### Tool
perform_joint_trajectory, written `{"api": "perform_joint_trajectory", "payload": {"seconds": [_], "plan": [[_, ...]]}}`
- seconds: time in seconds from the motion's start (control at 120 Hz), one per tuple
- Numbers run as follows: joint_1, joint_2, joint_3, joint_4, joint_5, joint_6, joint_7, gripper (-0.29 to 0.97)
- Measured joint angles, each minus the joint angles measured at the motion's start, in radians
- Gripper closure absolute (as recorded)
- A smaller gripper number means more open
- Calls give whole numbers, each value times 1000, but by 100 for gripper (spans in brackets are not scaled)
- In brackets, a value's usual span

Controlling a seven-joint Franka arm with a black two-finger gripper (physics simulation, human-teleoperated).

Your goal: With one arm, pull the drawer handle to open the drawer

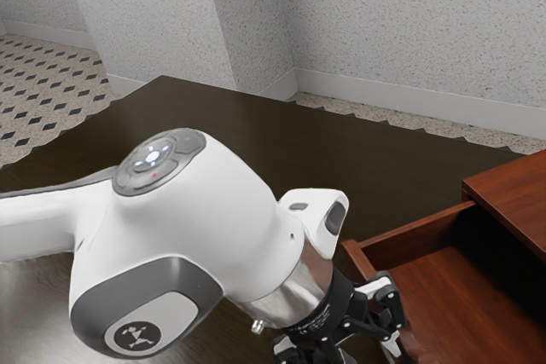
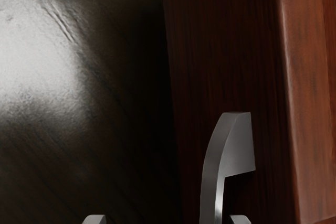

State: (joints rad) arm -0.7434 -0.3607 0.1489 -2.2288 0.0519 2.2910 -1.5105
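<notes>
A red-brown wooden drawer (image 1: 452,296) stands pulled out of its cabinet (image 1: 512,198) at the exterior view's right, and its inside is bare. My hand (image 1: 358,317) hangs low just outside the drawer's front panel (image 2: 220,51). In the wrist view a curved grey metal handle (image 2: 226,163) stands off that panel. My gripper (image 2: 167,220) is open around the handle. One fingertip (image 2: 239,219) is right by the handle, the other fingertip (image 2: 94,219) is well off to its side over the table.
The cabinet rests on a dark brown table (image 1: 299,142) that spreads away to the exterior view's left and back. Speckled walls and a tiled floor (image 1: 43,83) lie beyond. My white arm (image 1: 188,236) covers the table's near part.
</notes>
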Motion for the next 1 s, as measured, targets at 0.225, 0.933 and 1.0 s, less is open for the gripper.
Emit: {"api": "perform_joint_trajectory", "payload": {"seconds": [0.225,0.933,1.0], "plan": [[11,6,-27,169,83,-79,4,40],[748,166,-88,601,40,-804,-90,2],[748,163,-88,597,36,-801,-90,1]]}}
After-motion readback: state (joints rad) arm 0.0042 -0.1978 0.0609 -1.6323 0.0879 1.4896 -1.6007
